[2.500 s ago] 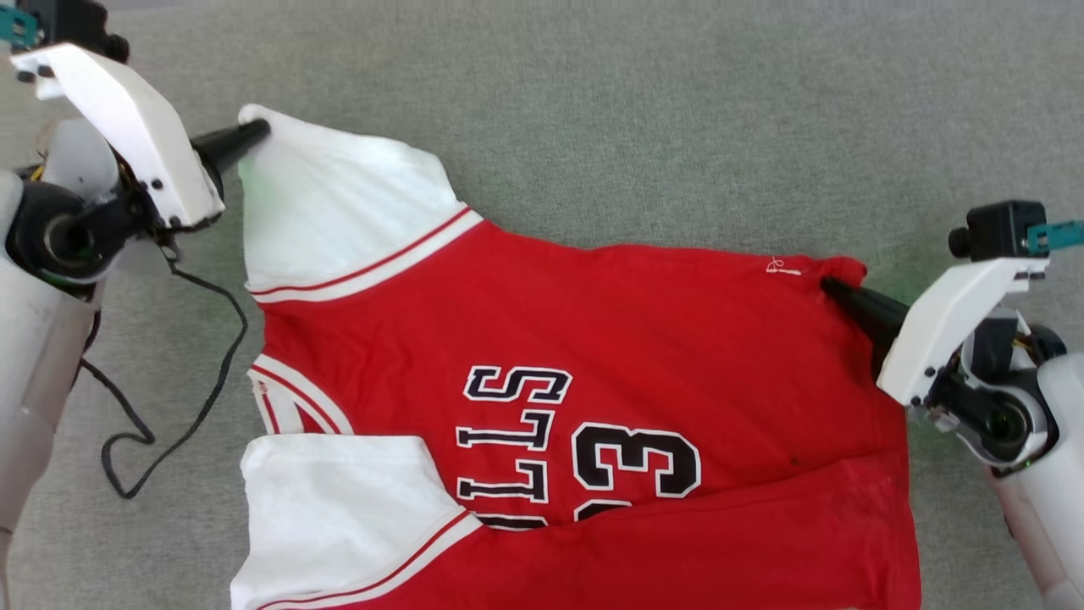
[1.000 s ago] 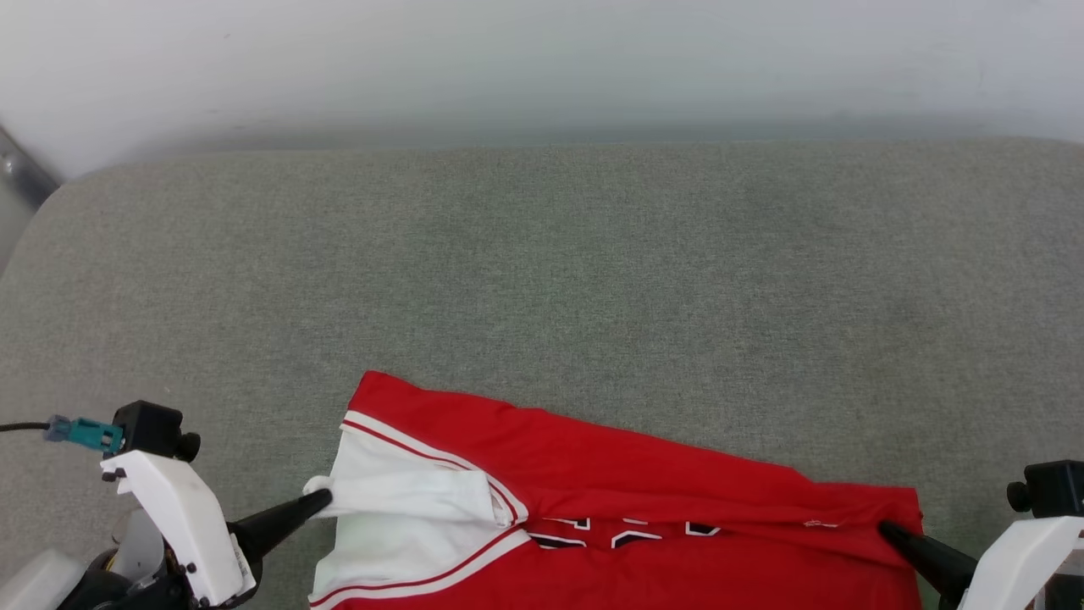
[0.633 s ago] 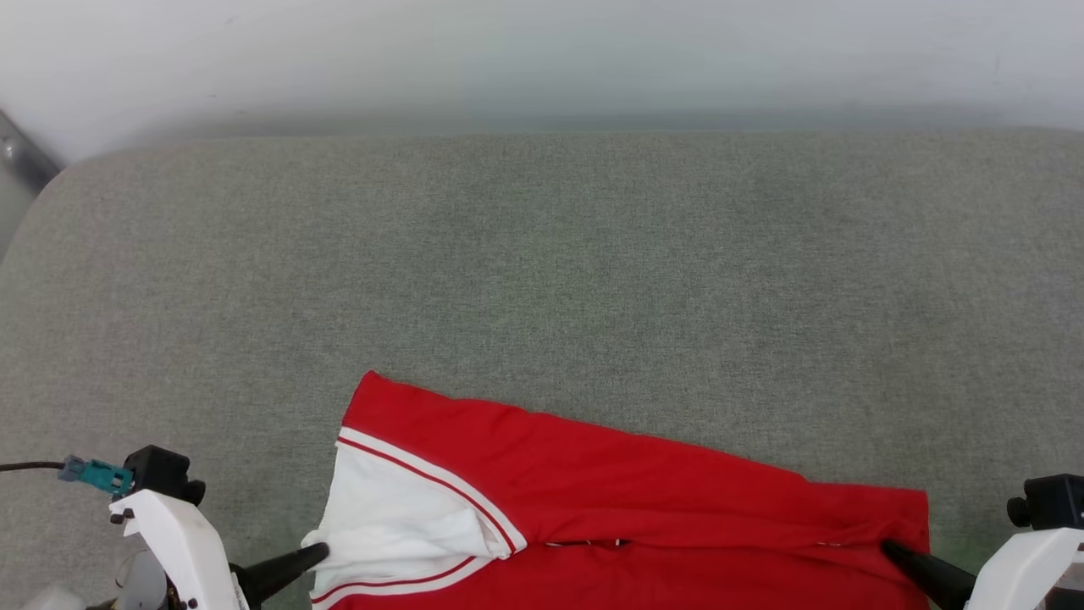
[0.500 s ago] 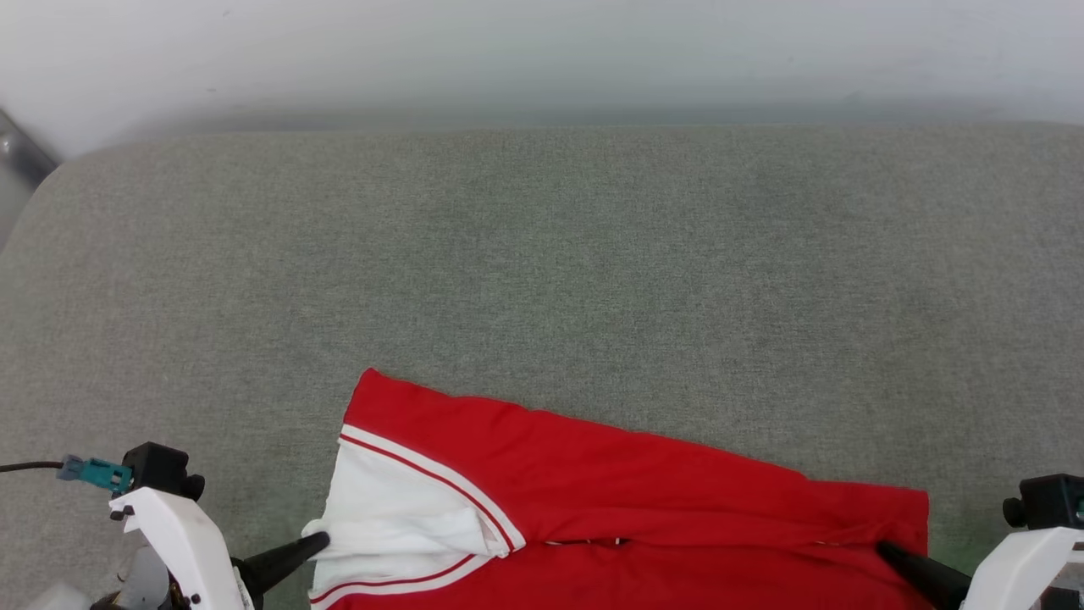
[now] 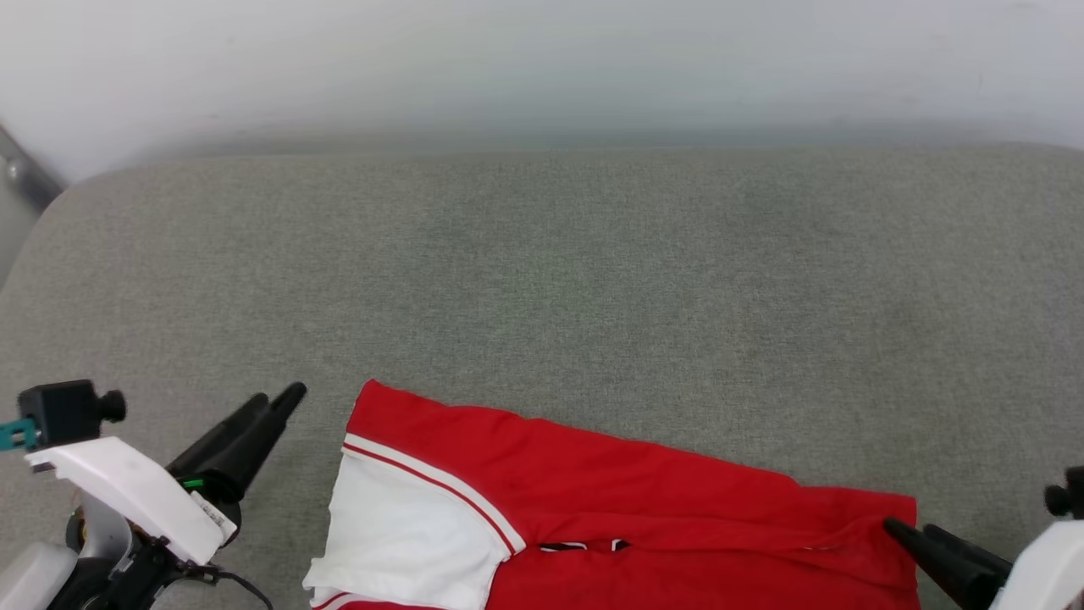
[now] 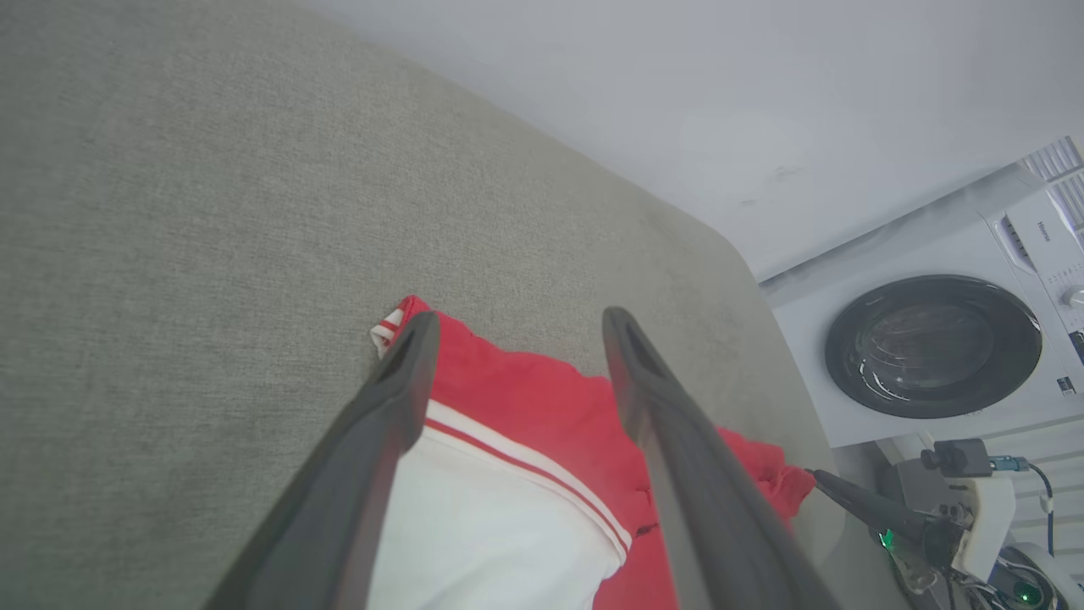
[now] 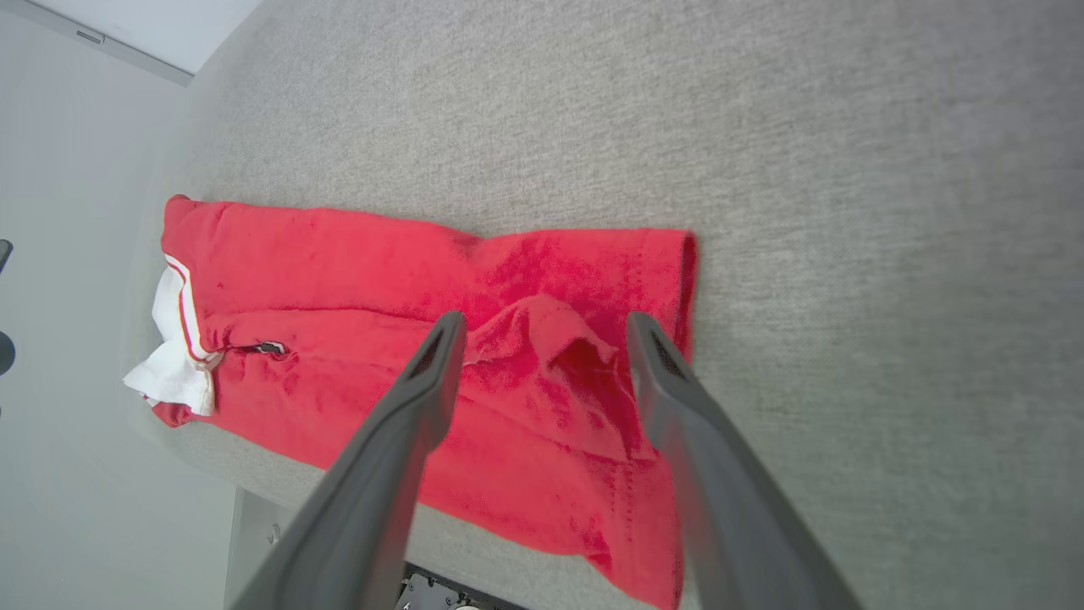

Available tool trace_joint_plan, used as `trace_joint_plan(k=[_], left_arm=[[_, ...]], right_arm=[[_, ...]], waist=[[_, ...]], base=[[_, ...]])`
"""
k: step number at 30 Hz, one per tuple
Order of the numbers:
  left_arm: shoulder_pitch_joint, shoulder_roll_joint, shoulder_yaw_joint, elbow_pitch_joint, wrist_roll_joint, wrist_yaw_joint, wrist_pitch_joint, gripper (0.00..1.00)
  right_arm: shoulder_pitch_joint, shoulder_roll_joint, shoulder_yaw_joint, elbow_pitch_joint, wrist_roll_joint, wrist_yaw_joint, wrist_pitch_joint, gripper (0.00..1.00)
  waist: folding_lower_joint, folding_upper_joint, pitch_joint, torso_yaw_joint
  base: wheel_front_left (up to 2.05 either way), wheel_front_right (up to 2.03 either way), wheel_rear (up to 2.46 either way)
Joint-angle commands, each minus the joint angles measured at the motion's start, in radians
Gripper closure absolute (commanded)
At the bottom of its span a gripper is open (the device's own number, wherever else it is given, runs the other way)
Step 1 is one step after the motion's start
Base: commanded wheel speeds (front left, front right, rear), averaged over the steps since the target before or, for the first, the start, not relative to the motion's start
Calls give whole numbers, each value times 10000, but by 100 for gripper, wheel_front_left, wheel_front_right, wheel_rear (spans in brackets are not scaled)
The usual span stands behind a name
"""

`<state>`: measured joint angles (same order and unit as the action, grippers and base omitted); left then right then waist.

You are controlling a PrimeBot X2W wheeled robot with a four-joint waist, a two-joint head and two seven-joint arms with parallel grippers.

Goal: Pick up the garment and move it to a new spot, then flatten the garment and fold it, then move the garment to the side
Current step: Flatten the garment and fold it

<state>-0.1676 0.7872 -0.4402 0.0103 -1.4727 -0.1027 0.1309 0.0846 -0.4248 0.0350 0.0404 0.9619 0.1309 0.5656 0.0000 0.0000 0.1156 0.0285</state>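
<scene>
Both end effectors have just let go. The left end effector [image 5: 273,396], which was pinching the white sleeve a moment ago, now stands clear of the cloth just to its left. In the left wrist view its fingers are spread with nothing between them. The right end effector [image 5: 910,527] was clamped on the hem corner and is likewise released. Its tips sit at the garment's right end, above a small raised pucker [image 7: 559,339].

The grey fabric-covered worktop [image 5: 542,280] runs bare from the garment to the far wall [image 5: 542,59], and it is also bare to the left and right. That leaves plenty of room for sweeping or sliding the cloth away from the robot.

The garment [image 5: 644,500] lies along the near edge of the worktop as a long band, with its far and near sides both folded in to meet along the middle. These lengthwise folds look set down and ready for another fold. In the right wrist view a narrow strip of bare worktop shows between its near side and the worktop's near edge. There is little margin on that side.

The white sleeve [image 5: 406,534] lies flat at the left end. A sliver of black print [image 5: 584,546] peeks from under the folded lip.
</scene>
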Motion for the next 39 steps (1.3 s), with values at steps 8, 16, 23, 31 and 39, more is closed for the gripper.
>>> trace_joint_plan(k=[8, 16, 23, 31, 39], left_arm=[[802, -184, 517, -72, 1848, 1056, -2607, 0], [1396, -980, 1252, 245, 3309, 1697, -3904, 0], [2065, -2315, 2798, -394, 6089, 1485, -3967, 0], [2977, -4429, 3943, -604, 8528, 140, -3961, 0], [2685, -5093, 4221, -80, 9106, -260, -3962, 0]], right_arm=[[855, 789, -1482, -178, -303, -3, 592, 0], [955, 1285, -1788, 470, -891, -5, 998, 0], [666, 1247, -1359, 1508, -1299, -5, 724, 0], [117, 965, -941, 2843, -1626, -12, 510, 0], [-495, 1167, -342, 3673, -1196, -11, 557, 0]], waist=[[0, 0, -478, 285], [0, 0, -868, 544], [0, 0, -1060, 728], [0, 0, -1050, 820], [0, 0, -671, 921]], base=[[0, 0, 0], [0, 0, 0], [0, 0, 0], [0, 0, 0], [0, 0, 0]])
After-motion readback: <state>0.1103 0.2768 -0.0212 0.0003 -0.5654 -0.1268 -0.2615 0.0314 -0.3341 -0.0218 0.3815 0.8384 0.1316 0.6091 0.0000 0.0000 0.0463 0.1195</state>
